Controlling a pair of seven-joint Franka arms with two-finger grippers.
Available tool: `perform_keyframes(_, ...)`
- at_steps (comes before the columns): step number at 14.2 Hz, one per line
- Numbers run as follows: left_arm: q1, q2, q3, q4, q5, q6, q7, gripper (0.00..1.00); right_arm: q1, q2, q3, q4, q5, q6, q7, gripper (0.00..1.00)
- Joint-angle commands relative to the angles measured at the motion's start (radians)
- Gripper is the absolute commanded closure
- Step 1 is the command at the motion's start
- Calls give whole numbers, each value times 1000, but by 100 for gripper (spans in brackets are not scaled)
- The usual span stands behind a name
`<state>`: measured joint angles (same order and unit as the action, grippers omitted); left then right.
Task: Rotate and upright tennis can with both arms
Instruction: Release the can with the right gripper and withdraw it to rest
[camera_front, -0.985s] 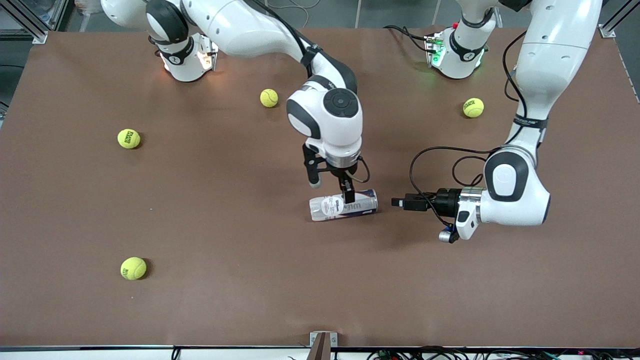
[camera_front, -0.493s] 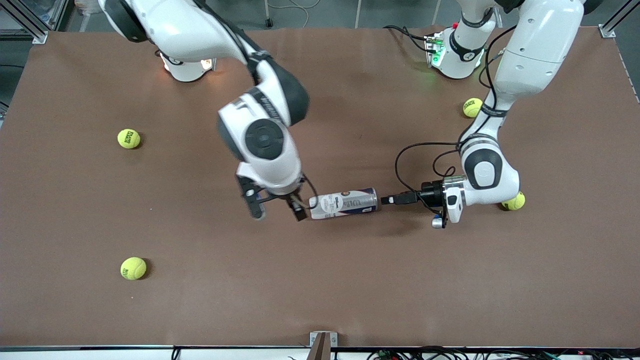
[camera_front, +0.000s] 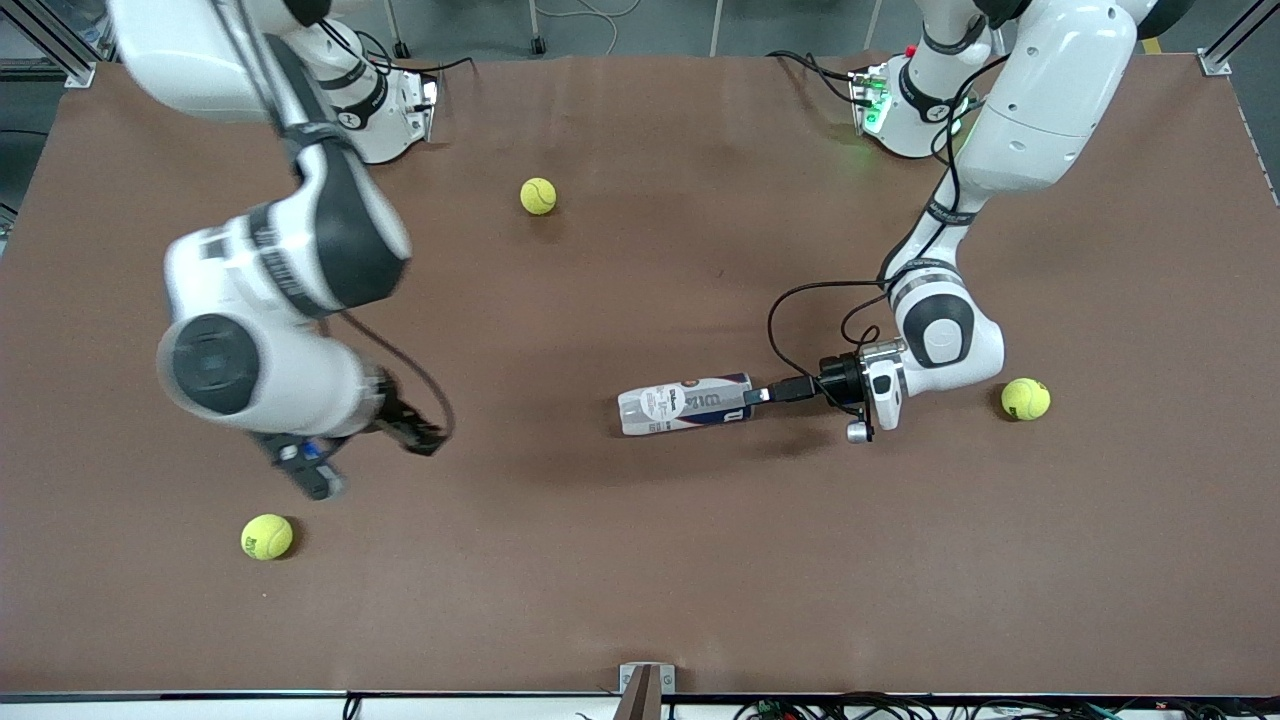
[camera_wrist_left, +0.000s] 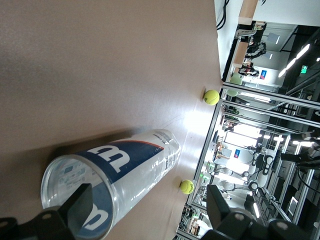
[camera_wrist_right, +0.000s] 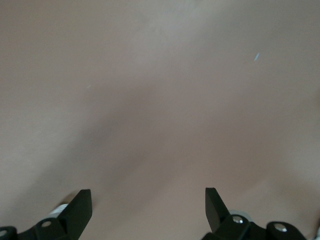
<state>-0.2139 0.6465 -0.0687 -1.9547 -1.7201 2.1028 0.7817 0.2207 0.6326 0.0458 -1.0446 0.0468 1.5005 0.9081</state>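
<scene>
Tennis can lies flat; my left gripper, spread wide, sits at its navy end, so I'd seat squarely before pinching; right gripper spread, waiting over bare table

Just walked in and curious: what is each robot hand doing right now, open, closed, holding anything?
Left gripper: jaws open, at the end of the lying tennis can.
Right gripper: jaws open, empty, over bare table.

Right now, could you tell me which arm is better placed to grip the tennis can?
Left. The left gripper is open at the end of the lying tennis can, with one finger inside its mouth. The right gripper, also open, is over bare table toward its own end.
</scene>
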Motion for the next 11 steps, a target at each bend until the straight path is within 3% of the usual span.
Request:
perform_keyframes(1, -18, 28, -2, 7, -96, 16, 111, 0, -113, -105, 20, -140, 5, 6, -249, 0)
perform_keyframes(3, -39, 41, -2, 13, -150, 16, 137, 7, -177, -119, 16, -150, -11, 3, -432, 0)
perform_keyframes(4, -53, 47, -2, 26, -174, 16, 137, 16, -205, -120, 16, -150, -27, 0, -508, 0)
perform_keyframes(7, -52, 44, 0, 25, -182, 16, 136, 70, -274, -129, 16, -150, -109, 0, -702, 0)
perform_keyframes(11, -48, 41, 0, 26, -180, 16, 136, 100, -355, -137, 16, -138, -146, 1, -907, 0)
